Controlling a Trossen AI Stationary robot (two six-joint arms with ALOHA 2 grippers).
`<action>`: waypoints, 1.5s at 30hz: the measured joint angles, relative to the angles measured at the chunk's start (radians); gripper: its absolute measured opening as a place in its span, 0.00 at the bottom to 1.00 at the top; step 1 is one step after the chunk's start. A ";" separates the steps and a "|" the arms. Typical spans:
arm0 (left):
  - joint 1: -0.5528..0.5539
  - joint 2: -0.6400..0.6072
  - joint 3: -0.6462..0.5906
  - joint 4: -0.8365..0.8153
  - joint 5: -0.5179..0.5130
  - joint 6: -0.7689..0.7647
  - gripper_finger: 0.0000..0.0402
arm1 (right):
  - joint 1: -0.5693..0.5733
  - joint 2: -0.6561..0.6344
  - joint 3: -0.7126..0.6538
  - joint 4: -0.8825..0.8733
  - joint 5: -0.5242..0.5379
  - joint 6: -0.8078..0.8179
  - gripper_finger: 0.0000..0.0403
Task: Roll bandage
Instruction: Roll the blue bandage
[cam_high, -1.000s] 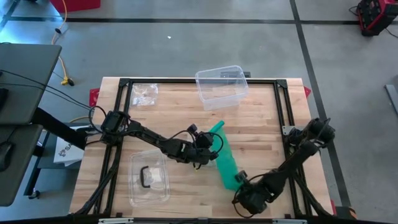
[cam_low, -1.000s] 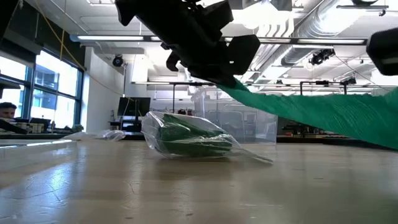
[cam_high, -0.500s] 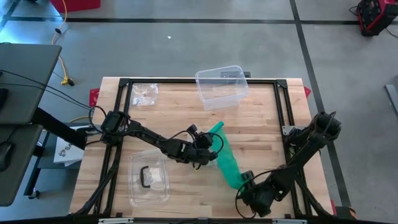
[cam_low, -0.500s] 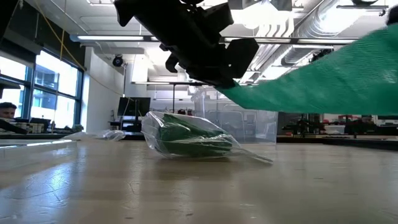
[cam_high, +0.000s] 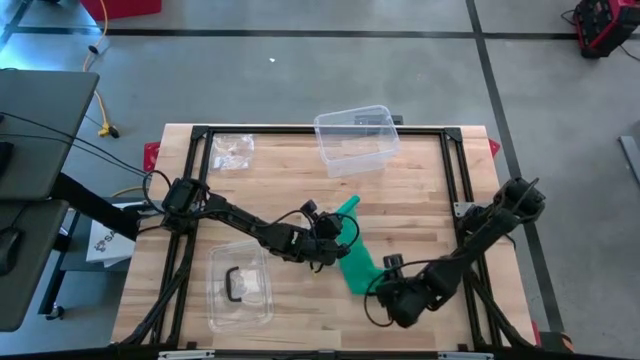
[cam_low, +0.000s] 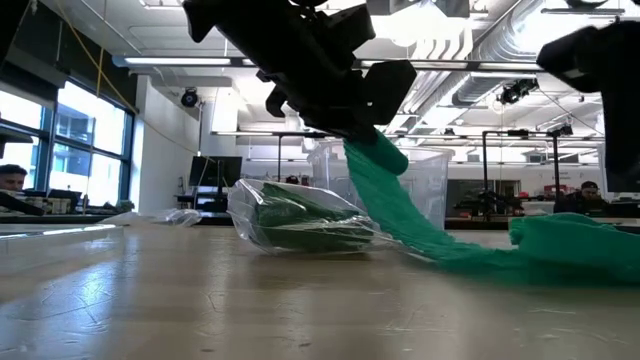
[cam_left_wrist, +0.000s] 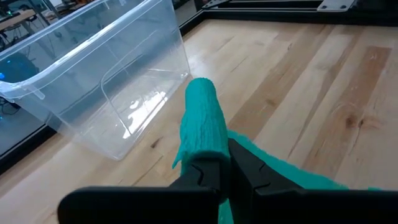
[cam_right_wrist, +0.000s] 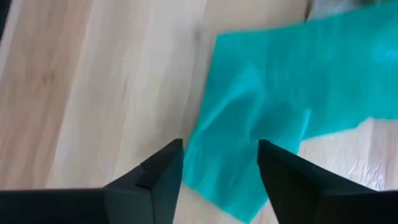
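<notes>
The green bandage (cam_high: 355, 258) has a rolled end (cam_left_wrist: 202, 118) held up by my left gripper (cam_left_wrist: 227, 171), which is shut on it near the table's middle (cam_high: 335, 232). From there the strip slopes down slack to the table (cam_low: 400, 225). Its loose end lies crumpled on the wood (cam_low: 575, 248). My right gripper (cam_right_wrist: 221, 163) hovers open just above that loose end (cam_right_wrist: 261, 106), toward the near right (cam_high: 388, 290), touching nothing. My left gripper pinches the near end of the roll (cam_left_wrist: 208, 148) between its two shut fingers. The fingers slant down from the table's left and lie along the roll, which sticks out past the fingertips. The roll is lifted clear, and the strip hangs slack below it (cam_low: 375, 165).
A clear plastic tub (cam_high: 355, 138) stands at the far middle, with a clear bag (cam_high: 232, 150) at the far left. A clear lidded box holding a black piece (cam_high: 240, 285) sits near left. A black frame (cam_high: 455, 180) borders the table. Bare wood lies right of the bandage.
My right gripper has opened and let go of the bandage's loose end, then risen a little and rolled its wrist. The strip, which it had held taut and lifted, has fallen slack, and its loose end now lies crumpled on the table. The rolled end stays in my left gripper.
</notes>
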 joint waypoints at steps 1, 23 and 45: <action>0.000 0.000 0.000 0.000 0.000 0.000 0.00 | -0.008 0.000 0.000 -0.014 -0.019 0.001 0.50; -0.006 0.000 -0.001 0.000 0.044 0.000 0.00 | -0.102 -0.216 -0.367 0.235 -0.106 0.125 0.46; 0.007 0.000 -0.001 -0.001 0.056 -0.028 0.00 | -0.063 -0.065 -0.361 0.516 -0.121 0.156 0.04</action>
